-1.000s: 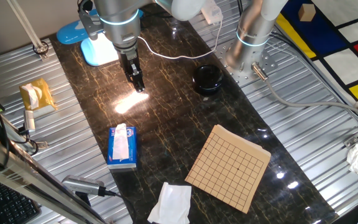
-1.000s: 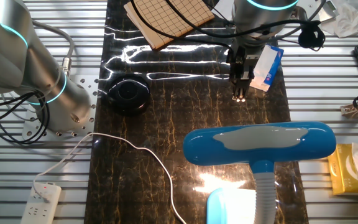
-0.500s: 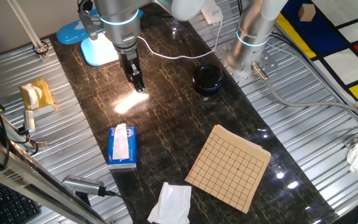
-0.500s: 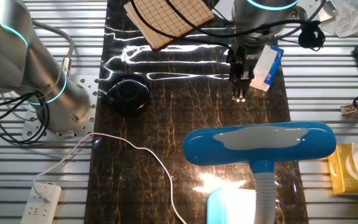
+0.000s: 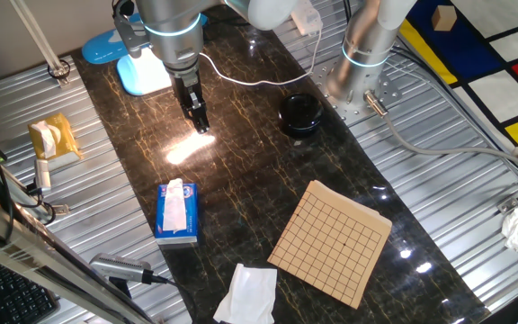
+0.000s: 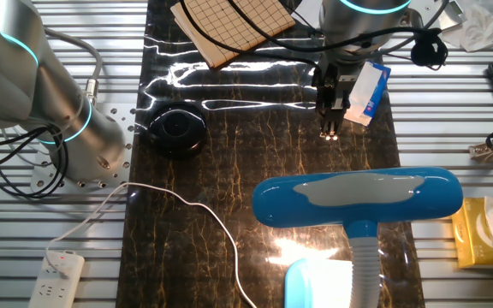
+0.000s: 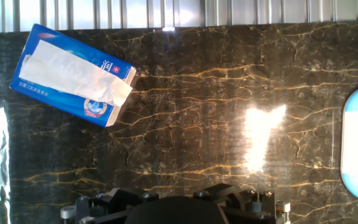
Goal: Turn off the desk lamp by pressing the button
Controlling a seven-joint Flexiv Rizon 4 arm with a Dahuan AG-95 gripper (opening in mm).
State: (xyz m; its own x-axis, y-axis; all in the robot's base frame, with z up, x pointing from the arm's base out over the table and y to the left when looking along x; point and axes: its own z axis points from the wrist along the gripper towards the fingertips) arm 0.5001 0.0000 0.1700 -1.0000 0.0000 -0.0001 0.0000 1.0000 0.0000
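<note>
My gripper (image 5: 201, 124) hanging over my dark marble table (image 5: 241, 180), desk lamp (image 5: 138, 63) just behind, bright glare patch (image 5: 187, 147) beside the fingertips

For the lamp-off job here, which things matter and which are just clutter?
Job:
desk lamp, lit, with a bright patch on the tabletop
gripper, above the table, not touching the lamp

Lying about:
tissue box
grid board
black round object
white cloth
yellow pack

"润" on tissue box (image 7: 73, 74)
</note>
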